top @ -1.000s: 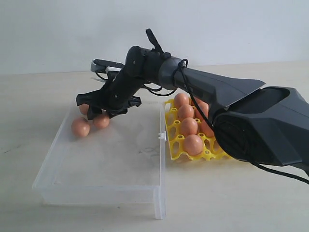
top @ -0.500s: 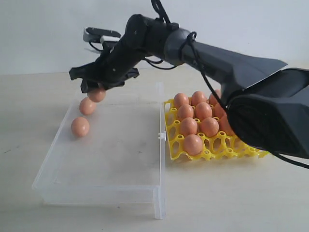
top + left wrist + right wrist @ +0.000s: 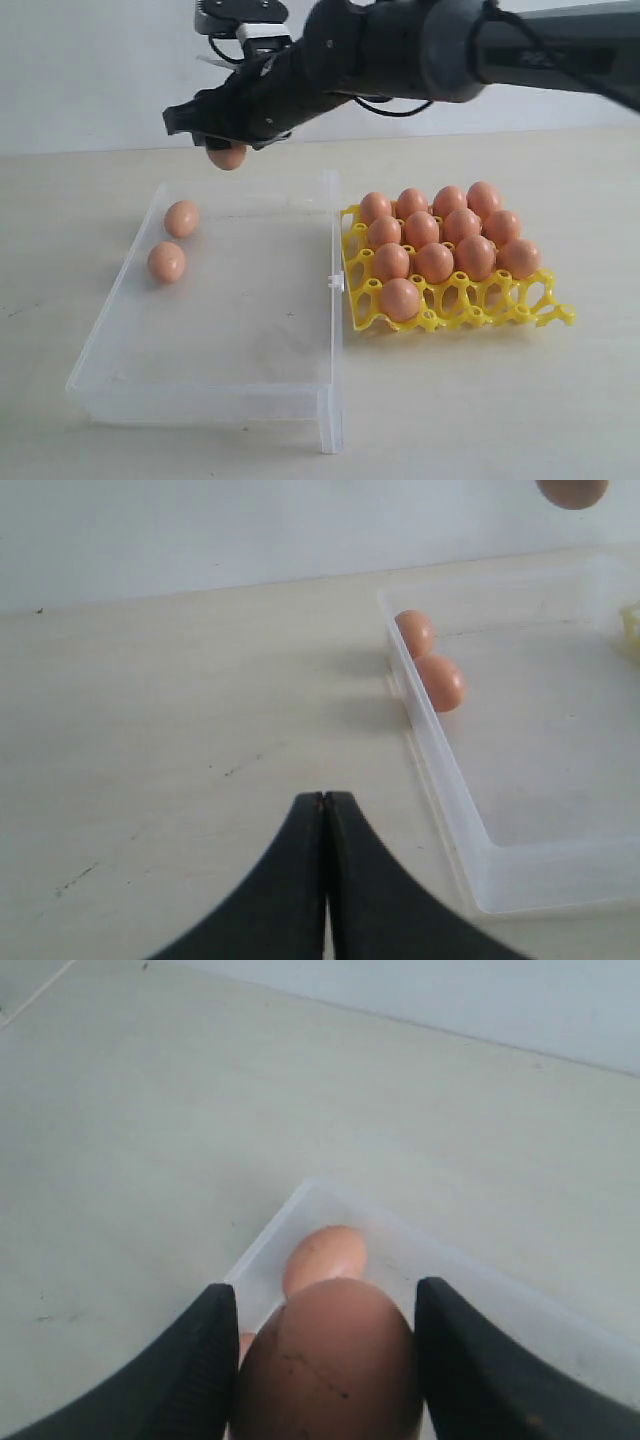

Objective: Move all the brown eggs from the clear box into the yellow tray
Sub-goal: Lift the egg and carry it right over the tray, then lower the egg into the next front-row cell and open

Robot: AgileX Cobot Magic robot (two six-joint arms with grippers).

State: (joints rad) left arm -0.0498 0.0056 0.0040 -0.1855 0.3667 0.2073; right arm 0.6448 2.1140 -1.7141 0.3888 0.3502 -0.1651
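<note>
Right gripper [image 3: 227,146]: jaws pinch one smooth orange-brown egg [image 3: 330,1360], aloft above shallow clear plastic box [image 3: 240,392]; two like eggs [image 3: 181,218] lie inside. Left gripper [image 3: 325,808]: jaws pressed together.

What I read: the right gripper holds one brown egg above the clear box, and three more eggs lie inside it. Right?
Not quite. The clear box holds two eggs, not three: a far egg and a near egg by its left wall, in the exterior view. The rest stands: the right gripper holds one brown egg in its fingers above the box.
</note>
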